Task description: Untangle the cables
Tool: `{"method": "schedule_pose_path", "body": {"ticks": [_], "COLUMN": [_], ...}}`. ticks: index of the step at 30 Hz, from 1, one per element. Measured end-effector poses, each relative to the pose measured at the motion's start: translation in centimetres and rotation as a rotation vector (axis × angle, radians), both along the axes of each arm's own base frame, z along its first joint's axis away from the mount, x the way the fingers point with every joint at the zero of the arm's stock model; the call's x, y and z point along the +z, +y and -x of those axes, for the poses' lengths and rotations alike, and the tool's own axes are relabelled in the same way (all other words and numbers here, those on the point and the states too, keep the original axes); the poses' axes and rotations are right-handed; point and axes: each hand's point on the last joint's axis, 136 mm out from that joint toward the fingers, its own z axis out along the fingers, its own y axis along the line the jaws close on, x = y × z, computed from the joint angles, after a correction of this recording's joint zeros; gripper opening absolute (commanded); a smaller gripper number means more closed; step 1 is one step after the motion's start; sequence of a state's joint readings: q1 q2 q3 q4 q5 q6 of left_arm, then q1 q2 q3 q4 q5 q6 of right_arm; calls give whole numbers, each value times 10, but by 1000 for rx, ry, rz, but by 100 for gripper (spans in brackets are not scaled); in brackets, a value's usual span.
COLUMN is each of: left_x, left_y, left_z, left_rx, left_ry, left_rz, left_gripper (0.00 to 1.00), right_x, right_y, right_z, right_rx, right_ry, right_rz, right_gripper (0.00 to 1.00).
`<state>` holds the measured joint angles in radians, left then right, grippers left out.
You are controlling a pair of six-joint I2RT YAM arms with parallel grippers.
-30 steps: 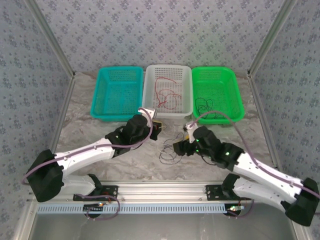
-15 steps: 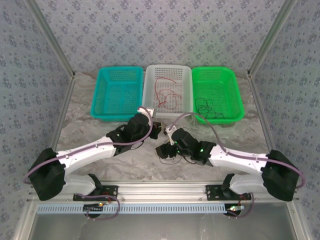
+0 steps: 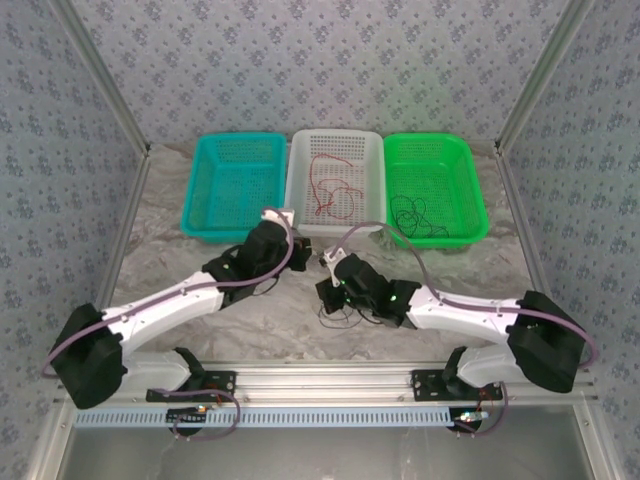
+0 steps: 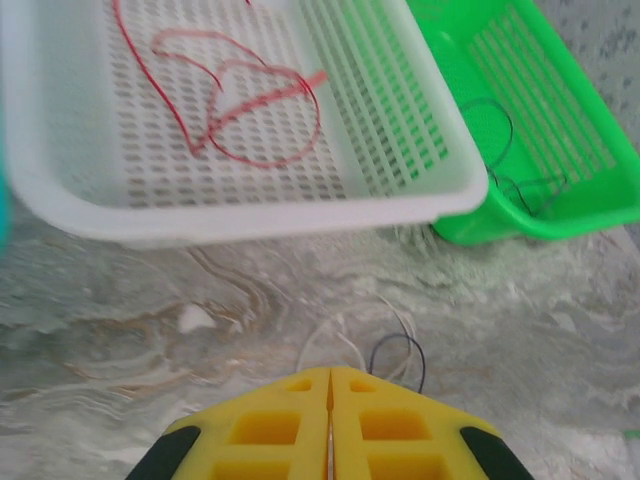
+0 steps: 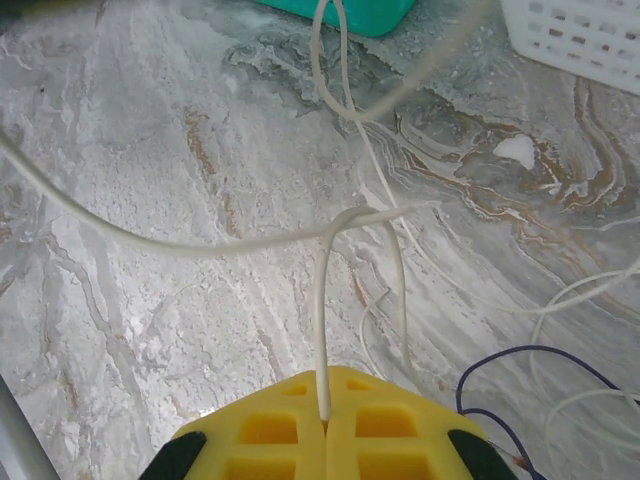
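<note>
Three baskets in a row at the far edge of the marbled table. At left, teal basket; just in front of its right corner, left gripper, yellow fingers pressed flush together, grip on any strand not determinable. At centre, white basket with the red cable loosely looped inside. In front of it, right gripper, clamped on the white cable, running from the seam to a crossing with a second white run stretched off to the left. On the table beside it, loose tangle: fine white loops plus one dark loop. At right, green basket with the black cable curled inside. Handling, by judgement: very light, limp, thin, probably slick; no push possible, only pull; kink or tightened knot likely under a hard tug. Best purchase probably on a single strand just clear of the crossing, or near a free end, never across bunched loops.
</note>
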<state>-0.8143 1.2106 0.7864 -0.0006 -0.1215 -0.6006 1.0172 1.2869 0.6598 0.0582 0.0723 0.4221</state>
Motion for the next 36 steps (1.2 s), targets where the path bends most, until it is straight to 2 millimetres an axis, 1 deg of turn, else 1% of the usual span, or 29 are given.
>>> {"method": "schedule_pose_path", "body": {"ticks": [3, 5, 11, 14, 20, 21, 23, 24, 26, 28, 32, 34, 35, 36], "left_x": [22, 32, 49, 65, 117, 123, 128, 127, 117, 99, 61, 42, 36, 29], "left_y": [20, 31, 67, 81, 100, 104, 111, 116, 127, 139, 162, 171, 175, 177], "left_z": [-4, -6, -14, -22, -38, -42, -51, -58, -73, -92, -123, -137, -143, -148], "left_rx": [40, 59, 127, 156, 198, 207, 227, 245, 280, 322, 384, 399, 403, 405], "left_ry": [-48, -74, -120, -154, -271, -286, -299, -300, -283, -245, -163, -116, -96, -76], "left_rz": [18, 20, -13, -32, -42, -45, -54, -60, -82, -110, -153, -161, -159, -158], "left_gripper": [9, 9, 10, 10, 11, 11, 11, 11, 10, 10, 11, 13, 14, 19], "right_x": [1, -1, -20, -25, -29, -30, -32, -34, -36, -37, -36, -34, -34, -34], "right_y": [-12, -21, -42, -43, -43, -43, -42, -42, -41, -40, -38, -37, -37, -37], "right_z": [3, 3, -1, 0, 0, 0, 1, 1, 2, 3, 3, 3, 3, 3], "right_rx": [-20, -43, -115, -125, -134, -134, -134, -132, -128, -125, -120, -118, -118, -118], "right_ry": [-6, -4, 42, 56, 73, 76, 80, 83, 86, 88, 88, 87, 87, 86], "right_rz": [-12, -15, 19, 25, 27, 30, 34, 37, 43, 47, 43, 41, 39, 38], "right_gripper": [1, 0, 0, 0, 0, 0, 0, 0, 0, 0, 0, 0, 0, 0]}}
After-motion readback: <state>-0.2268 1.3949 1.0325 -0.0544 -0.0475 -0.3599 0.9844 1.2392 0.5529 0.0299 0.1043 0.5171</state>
